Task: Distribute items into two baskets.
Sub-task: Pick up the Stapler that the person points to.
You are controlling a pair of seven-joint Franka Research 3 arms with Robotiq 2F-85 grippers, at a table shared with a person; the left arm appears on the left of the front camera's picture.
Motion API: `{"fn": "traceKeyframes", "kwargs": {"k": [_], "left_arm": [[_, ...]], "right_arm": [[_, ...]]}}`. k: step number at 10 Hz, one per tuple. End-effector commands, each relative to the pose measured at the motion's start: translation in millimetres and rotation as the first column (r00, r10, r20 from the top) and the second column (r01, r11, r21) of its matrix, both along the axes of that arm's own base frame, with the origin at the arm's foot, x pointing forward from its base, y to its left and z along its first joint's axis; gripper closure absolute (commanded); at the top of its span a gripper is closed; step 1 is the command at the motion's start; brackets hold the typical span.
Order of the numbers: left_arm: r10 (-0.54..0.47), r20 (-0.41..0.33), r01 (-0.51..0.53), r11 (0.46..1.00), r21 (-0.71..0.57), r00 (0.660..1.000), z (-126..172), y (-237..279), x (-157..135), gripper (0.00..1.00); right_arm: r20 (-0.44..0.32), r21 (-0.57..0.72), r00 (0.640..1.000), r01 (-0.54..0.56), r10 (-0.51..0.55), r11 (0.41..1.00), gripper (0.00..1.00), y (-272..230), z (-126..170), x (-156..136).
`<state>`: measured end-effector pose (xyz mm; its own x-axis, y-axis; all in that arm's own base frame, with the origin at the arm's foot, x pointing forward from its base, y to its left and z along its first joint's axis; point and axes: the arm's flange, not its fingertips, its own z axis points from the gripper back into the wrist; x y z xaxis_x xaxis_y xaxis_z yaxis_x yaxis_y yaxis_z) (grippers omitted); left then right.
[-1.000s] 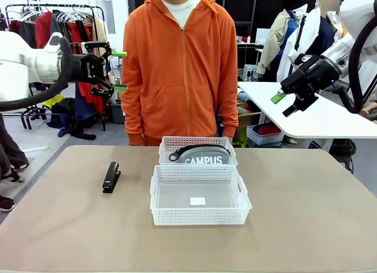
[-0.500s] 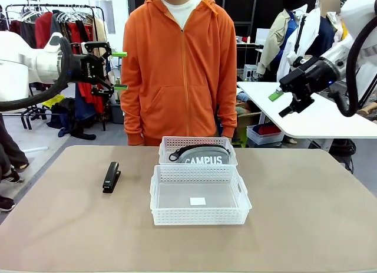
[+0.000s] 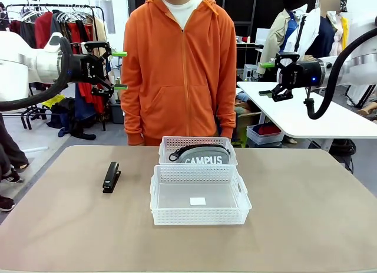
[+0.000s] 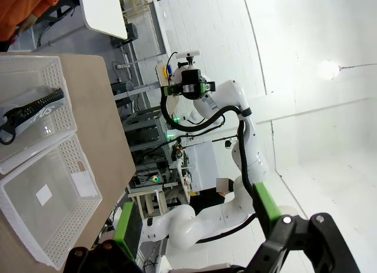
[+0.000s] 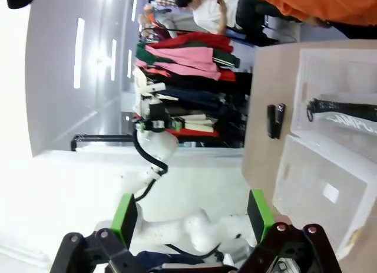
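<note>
Left tool point(image 3: 120, 69) and right tool point(image 3: 266, 79) wide, empty, high over table point(image 3: 306, 214); pouch point(image 3: 203, 156) in far basket point(image 3: 168, 144).

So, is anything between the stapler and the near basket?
Nothing visible. The stapler lies on bare table left of the near basket, whose floor holds just a sticker. The left gripper hangs open, high up at the left.
</note>
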<state>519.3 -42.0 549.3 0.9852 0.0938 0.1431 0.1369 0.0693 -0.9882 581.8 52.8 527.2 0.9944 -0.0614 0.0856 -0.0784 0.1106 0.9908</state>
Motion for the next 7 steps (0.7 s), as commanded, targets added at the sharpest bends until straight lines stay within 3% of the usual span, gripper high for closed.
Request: {"fn": "traceKeyframes", "kwargs": {"k": [1,2,5,7], "left_arm": [[0.0,0.002,0.0,1.0,-0.002,1.0,1,1,0,0.0],[0.0,0.002,0.0,1.0,-0.002,1.0,1,1,0,0.0],[0.0,0.002,0.0,1.0,-0.002,1.0,1,1,0,0.0],[0.0,0.002,0.0,1.0,-0.002,1.0,1,1,0,0.0]], "right_arm": [[-0.01,0.111,0.999,0.046,-0.045,0.993,0.0,0,8,4],[0.026,0.077,0.999,0.038,-0.04,0.996,0.0,-3,9,7],[-0.015,0.212,1.0,0.02,-0.017,0.977,0.0,-4,11,8],[-0.001,0.196,1.0,-0.003,0.004,0.981,0.0,-7,18,8]]}}
